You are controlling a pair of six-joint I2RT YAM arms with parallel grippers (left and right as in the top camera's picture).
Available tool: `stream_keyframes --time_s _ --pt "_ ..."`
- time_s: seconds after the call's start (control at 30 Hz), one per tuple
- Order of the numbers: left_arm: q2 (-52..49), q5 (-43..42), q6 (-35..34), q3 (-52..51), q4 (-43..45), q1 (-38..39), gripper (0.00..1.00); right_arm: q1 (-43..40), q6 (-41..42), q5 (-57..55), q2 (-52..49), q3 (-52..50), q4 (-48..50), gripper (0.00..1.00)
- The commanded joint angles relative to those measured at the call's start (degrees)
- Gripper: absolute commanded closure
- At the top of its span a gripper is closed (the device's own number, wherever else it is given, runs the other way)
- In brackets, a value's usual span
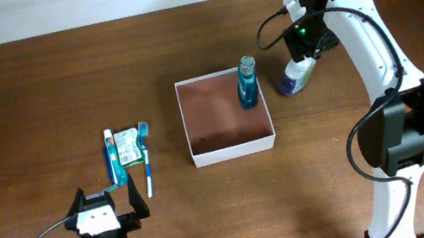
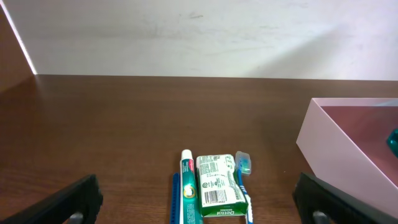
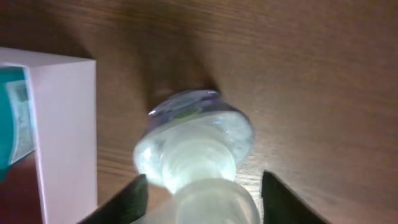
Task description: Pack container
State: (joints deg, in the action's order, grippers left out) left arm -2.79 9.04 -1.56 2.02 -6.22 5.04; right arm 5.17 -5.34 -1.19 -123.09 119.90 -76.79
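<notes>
Two fingers of the right gripper straddle the clear bottle, roughly upright on the table; can't tell whether they pinch it. Container sits just left of that claw, wall beside the bottle, teal bottle standing in its far right corner. Left gripper gapes empty, farther off, so right arm is nearer.

On the wooden table, a toothpaste tube lies just left of a green dental-care box, and a blue toothbrush lies just right of it.
</notes>
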Motion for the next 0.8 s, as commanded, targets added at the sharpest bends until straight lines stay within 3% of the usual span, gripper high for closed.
stream_keyframes --time_s 0.0,0.43,0.77 --pt "0.0 0.22 -0.15 -0.48 0.2 -0.33 0.0 -0.33 -0.22 3.8 -0.09 -0.11 0.07 0.42" --pt "0.0 0.22 -0.15 -0.48 0.2 -0.33 0.0 -0.31 -0.26 4.48 -0.09 -0.11 -0.35 0.14" --pt "0.0 0.24 -0.15 -0.48 0.2 -0.33 0.0 -0.31 -0.24 6.01 -0.09 -0.11 -0.37 0.03"
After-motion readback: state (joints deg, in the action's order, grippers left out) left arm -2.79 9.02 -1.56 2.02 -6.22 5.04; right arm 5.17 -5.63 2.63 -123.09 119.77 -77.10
